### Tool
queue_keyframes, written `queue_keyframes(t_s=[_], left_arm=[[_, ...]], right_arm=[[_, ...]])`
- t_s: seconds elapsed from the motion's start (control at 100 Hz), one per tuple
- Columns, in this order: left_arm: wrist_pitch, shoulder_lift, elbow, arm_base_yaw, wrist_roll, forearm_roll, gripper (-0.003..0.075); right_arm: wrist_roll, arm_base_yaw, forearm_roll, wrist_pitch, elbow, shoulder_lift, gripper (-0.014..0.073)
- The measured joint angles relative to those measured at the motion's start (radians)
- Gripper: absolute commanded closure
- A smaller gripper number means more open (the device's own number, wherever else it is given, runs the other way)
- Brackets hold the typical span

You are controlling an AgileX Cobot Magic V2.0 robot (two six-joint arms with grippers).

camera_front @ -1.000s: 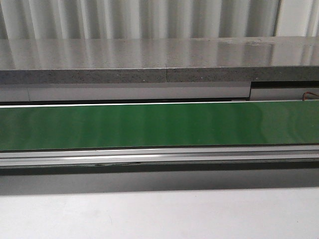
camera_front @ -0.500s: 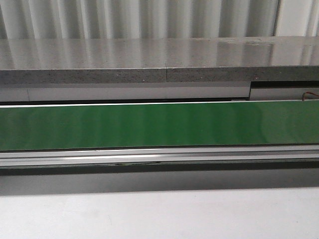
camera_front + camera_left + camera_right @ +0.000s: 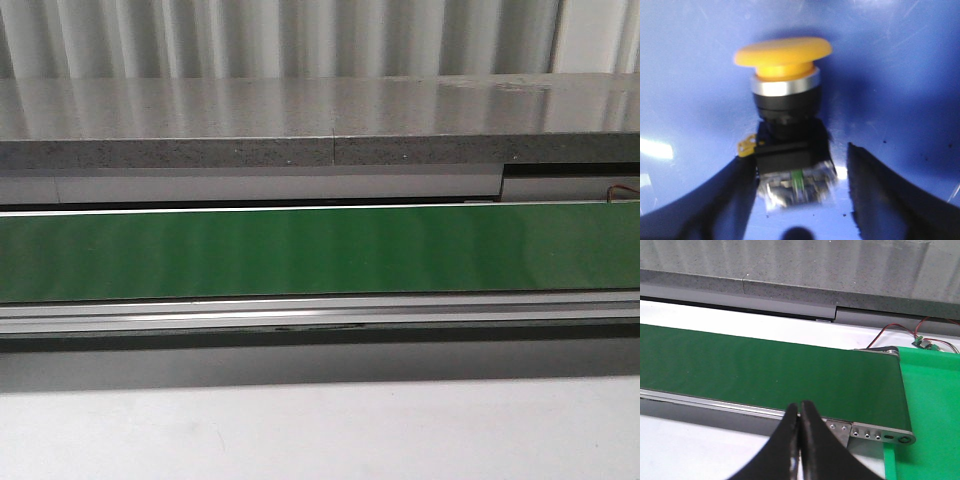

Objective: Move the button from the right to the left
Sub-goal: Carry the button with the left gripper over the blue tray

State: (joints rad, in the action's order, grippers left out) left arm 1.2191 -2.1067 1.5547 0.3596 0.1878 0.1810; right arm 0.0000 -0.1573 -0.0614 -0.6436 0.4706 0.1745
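Observation:
The button (image 3: pixel 785 100) shows only in the left wrist view. It has a yellow-orange mushroom head, a silver ring, a black collar and a boxy block, and it lies on a blue surface (image 3: pixel 900 75). My left gripper (image 3: pixel 799 155) is open with its fingers on either side of the block. One finger (image 3: pixel 730 200) is at the block's side and the other finger (image 3: pixel 880 190) stands apart from it. My right gripper (image 3: pixel 800 405) is shut and empty, above the white table near the belt's end. Neither gripper nor the button shows in the front view.
A green conveyor belt (image 3: pixel 320 250) runs across the front view, with a metal rail (image 3: pixel 320 315) in front and a grey stone ledge (image 3: pixel 320 120) behind. In the right wrist view the belt (image 3: pixel 765 370) ends at a bracket (image 3: pixel 875 432) beside a green mat (image 3: pixel 932 405).

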Motion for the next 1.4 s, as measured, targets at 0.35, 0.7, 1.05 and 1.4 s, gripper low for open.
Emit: queue_keyframes(t_s=[0.35, 0.7, 1.05, 1.4], left_arm=[[-0.052, 0.080, 0.000, 0.000, 0.000, 0.007, 0.0257], [-0.130, 0.361, -0.054, -0.009, 0.000, -0.181, 0.0739], [-0.295, 0.672, -0.323, -0.187, -0.013, -0.230, 0.0741], [-0.452, 0.940, -0.590, -0.351, -0.019, -0.309, 0.0741]], right_arm=[[0.000, 0.000, 0.000, 0.000, 0.000, 0.000, 0.0659], [-0.005, 0.000, 0.000, 0.000, 0.000, 0.000, 0.0659], [0.000, 0.000, 0.000, 0.000, 0.000, 0.000, 0.0659], [0.000, 0.000, 0.000, 0.000, 0.000, 0.000, 0.0659]])
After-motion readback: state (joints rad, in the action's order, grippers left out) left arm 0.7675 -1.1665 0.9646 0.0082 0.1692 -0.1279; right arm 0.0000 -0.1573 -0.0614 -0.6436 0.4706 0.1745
